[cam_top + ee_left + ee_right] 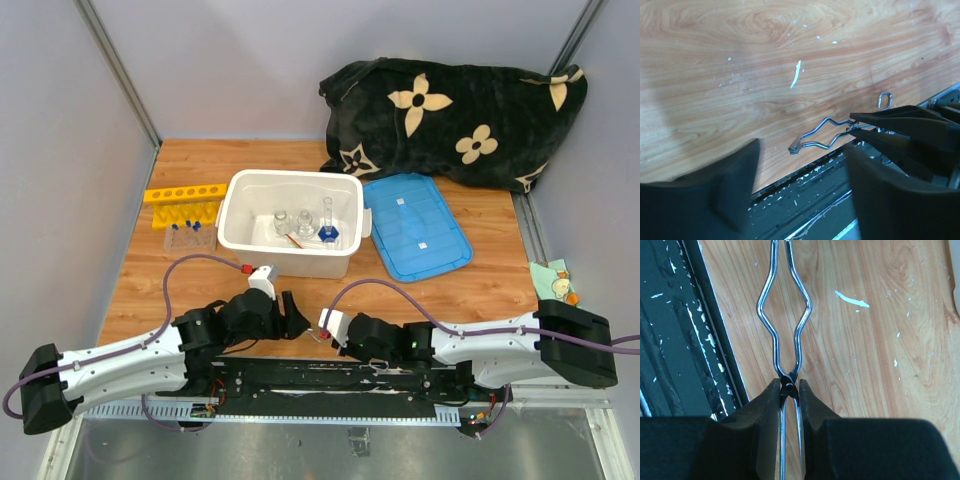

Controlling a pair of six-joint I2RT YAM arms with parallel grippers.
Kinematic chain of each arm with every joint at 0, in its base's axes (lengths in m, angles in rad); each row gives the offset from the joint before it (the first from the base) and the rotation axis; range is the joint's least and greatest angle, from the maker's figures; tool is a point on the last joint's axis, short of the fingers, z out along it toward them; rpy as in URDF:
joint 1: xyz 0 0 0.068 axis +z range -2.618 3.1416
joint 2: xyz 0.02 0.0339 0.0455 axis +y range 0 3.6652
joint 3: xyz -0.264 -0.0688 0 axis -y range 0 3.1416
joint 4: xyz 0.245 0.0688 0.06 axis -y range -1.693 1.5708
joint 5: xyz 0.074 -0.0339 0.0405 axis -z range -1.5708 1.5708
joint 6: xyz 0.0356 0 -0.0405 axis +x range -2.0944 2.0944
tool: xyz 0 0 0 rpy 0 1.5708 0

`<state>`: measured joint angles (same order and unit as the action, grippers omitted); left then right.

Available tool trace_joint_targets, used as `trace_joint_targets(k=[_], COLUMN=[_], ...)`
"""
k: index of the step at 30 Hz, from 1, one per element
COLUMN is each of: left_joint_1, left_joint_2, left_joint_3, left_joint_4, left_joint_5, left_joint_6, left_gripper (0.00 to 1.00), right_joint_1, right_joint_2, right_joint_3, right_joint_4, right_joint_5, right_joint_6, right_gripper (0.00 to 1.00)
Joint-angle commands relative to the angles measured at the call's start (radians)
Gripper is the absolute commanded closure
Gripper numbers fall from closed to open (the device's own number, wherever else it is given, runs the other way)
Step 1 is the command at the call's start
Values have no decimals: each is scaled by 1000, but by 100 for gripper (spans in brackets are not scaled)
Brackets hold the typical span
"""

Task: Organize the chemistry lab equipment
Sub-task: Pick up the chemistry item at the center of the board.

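Right gripper (789, 386) fingers closed on tongs (760, 305) at the pivot, prongs running toward 12 o'clock in the wrist view. Left gripper (805, 195) fingers spread, holding nothing, tongs just beyond. Tongs at near edge of table (480, 270), 6 o'clock of tub (235, 215); flasks (305, 222) inside; rack (185, 193) at 9 o'clock.

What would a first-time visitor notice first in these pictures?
Probably the black cloth with cream flowers heaped at the far right of the table, and the white tub in the middle holding small glassware, its blue lid lying flat to the right. Up close, the right gripper pinches thin metal tongs by the near edge.
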<state>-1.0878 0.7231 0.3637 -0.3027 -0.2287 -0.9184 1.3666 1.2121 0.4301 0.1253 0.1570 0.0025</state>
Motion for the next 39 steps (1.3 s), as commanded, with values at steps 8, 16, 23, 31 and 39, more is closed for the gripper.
trace_joint_targets(k=[8,16,23,31,39], left_joint_1=[5,6,100,541,823], left_joint_2=[-204,-135,70,505,819], left_joint_3=[118,391,677,1191,1488], left_joint_4=[-70,-205,-127,-130,-79], left_joint_5=[-171,-410,-486,29,415], left_joint_6=[48,137,346,433,256], left_gripper=[1,1,1,1,1], right_joint_1=[-11,-55,-256,-530,-702], right_joint_2=[-147,-179,-151,51,410], right_joint_3=[122,346,506,916,1555], right_joint_4=[-220,-464,-548,-727,-986], right_joint_5=[-17,2,-132,-317,-477], right_joint_6=[11,-52,-107,-173,-220], right_gripper=[99,99,99,99,99])
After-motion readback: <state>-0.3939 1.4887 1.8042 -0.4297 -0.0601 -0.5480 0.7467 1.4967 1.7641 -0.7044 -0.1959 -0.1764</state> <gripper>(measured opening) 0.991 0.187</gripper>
